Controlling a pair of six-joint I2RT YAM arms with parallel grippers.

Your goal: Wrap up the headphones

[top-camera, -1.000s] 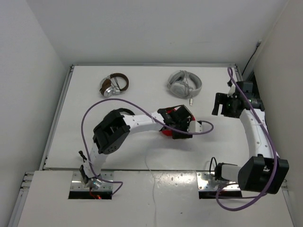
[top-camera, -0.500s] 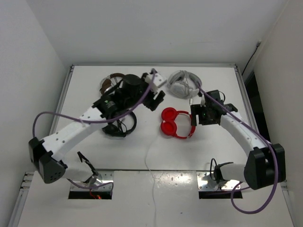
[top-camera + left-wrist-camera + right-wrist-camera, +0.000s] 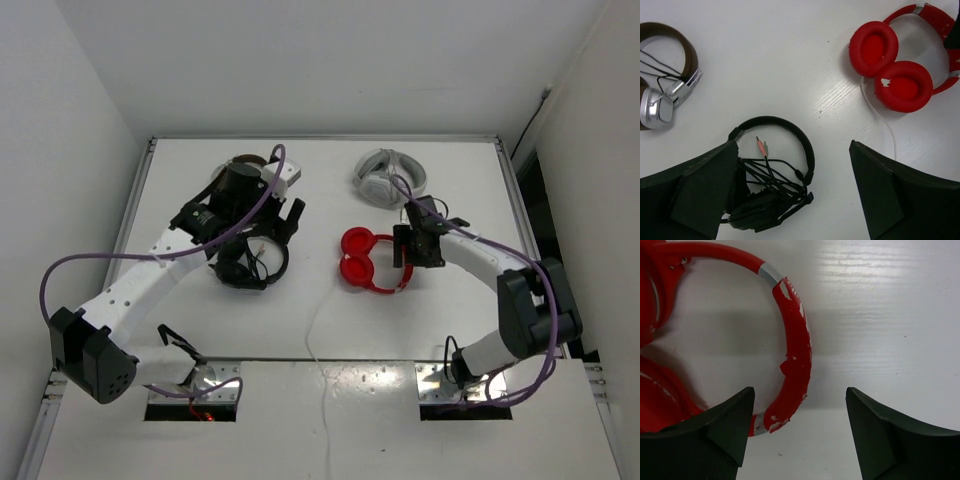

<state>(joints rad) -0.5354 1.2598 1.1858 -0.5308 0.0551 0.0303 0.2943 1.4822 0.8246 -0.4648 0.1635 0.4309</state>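
The red headphones (image 3: 365, 260) lie flat at mid-table, earcups to the left and headband to the right. Their thin white cable (image 3: 318, 320) runs from the earcups toward the near edge. My right gripper (image 3: 405, 246) is open and hovers just over the headband (image 3: 796, 352), with one jaw on each side and nothing gripped. My left gripper (image 3: 287, 220) is open and empty, to the left of the red headphones (image 3: 890, 65) and above the black headphones (image 3: 771, 185). The white cable (image 3: 880, 116) also shows in the left wrist view.
Black headphones (image 3: 250, 262) with a tangled black cable lie left of centre. Brown-silver headphones (image 3: 665, 85) lie at the back left, mostly hidden by my left arm in the top view. White-grey headphones (image 3: 390, 178) lie at the back right. Walls enclose the table.
My left arm lifted off the red headphones and swung back and left, now over the black headphones. My right arm came in from the right to the red headband.
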